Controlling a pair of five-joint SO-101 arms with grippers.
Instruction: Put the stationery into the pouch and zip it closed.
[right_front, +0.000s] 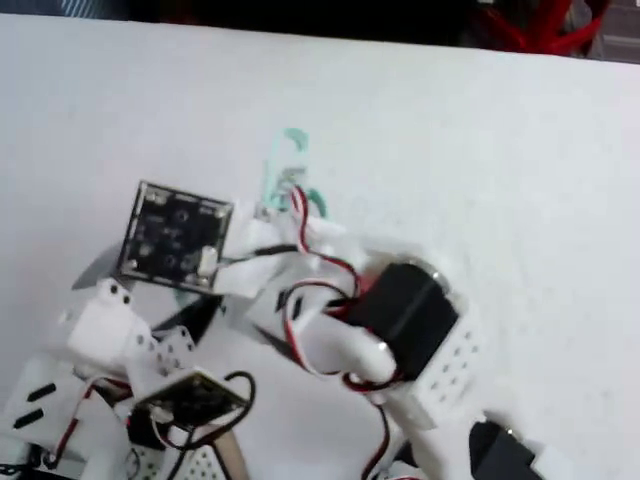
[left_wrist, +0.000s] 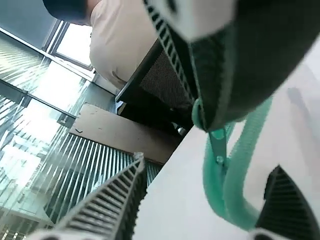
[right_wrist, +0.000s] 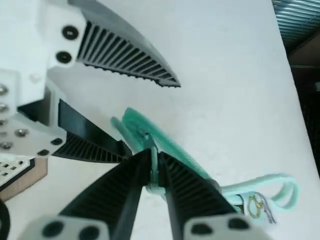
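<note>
The right gripper is pinched tight on the teal zip of the pouch, which sits right at its fingertips. The left gripper gapes wide and holds nothing, with the pouch's teal loop between its jaws. Packing appears finished and zipping is the step in hand — how far the zip is drawn cannot be told.

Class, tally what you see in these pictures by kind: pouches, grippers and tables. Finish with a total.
Pouches: 1, the teal pouch
Grippers: 2, the left gripper, open, and the right gripper, shut on the pouch
Tables: 1, the white table
Total: 4
</note>
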